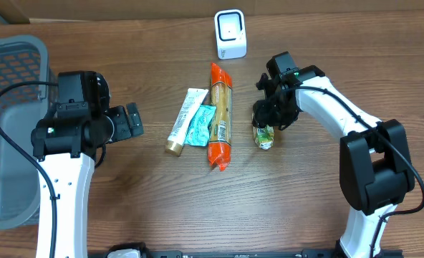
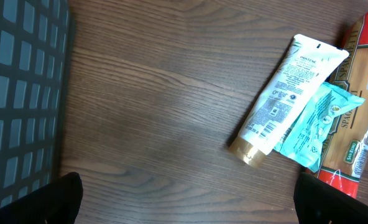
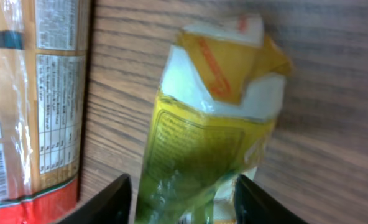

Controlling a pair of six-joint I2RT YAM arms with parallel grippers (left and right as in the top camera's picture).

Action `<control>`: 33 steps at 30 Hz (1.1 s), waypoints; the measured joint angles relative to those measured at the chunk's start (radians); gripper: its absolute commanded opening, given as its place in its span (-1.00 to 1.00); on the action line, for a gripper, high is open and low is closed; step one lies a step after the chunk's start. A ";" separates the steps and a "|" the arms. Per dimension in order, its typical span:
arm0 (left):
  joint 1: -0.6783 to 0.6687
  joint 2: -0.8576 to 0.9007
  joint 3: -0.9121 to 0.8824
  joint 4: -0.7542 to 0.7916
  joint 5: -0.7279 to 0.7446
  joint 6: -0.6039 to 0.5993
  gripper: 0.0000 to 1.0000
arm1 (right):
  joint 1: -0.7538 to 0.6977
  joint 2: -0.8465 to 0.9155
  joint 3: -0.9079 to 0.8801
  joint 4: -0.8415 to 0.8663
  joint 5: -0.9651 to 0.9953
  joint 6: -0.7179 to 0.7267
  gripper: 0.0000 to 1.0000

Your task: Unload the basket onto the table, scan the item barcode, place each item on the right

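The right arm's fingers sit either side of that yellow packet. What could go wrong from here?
The yellow packet looks soft and crumpled, so it could slip or fold in the right gripper. The spaghetti pack lies close beside it; a finger might snag it. No barcode shows on the packet, so the scanner may miss it.

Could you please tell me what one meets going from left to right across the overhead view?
grey basket → left gripper → white tube → spaghetti pack → yellow packet
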 measured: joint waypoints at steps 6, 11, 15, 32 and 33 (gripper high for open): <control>0.000 0.000 0.000 0.000 0.000 0.000 0.99 | 0.000 0.011 0.001 0.014 -0.008 0.005 -0.55; 0.000 0.000 0.000 0.000 0.000 0.000 0.99 | -0.001 0.024 0.007 0.015 -0.015 0.010 -0.92; 0.000 0.000 0.000 0.000 0.000 0.000 0.99 | -0.001 0.026 0.019 0.006 -0.010 0.008 -0.93; 0.000 0.000 0.000 0.000 0.000 0.000 0.99 | 0.072 0.076 0.281 -0.346 0.073 -0.032 -0.03; 0.000 0.000 0.000 0.000 0.000 0.000 0.99 | 0.090 0.076 0.281 -0.360 0.063 -0.033 -0.06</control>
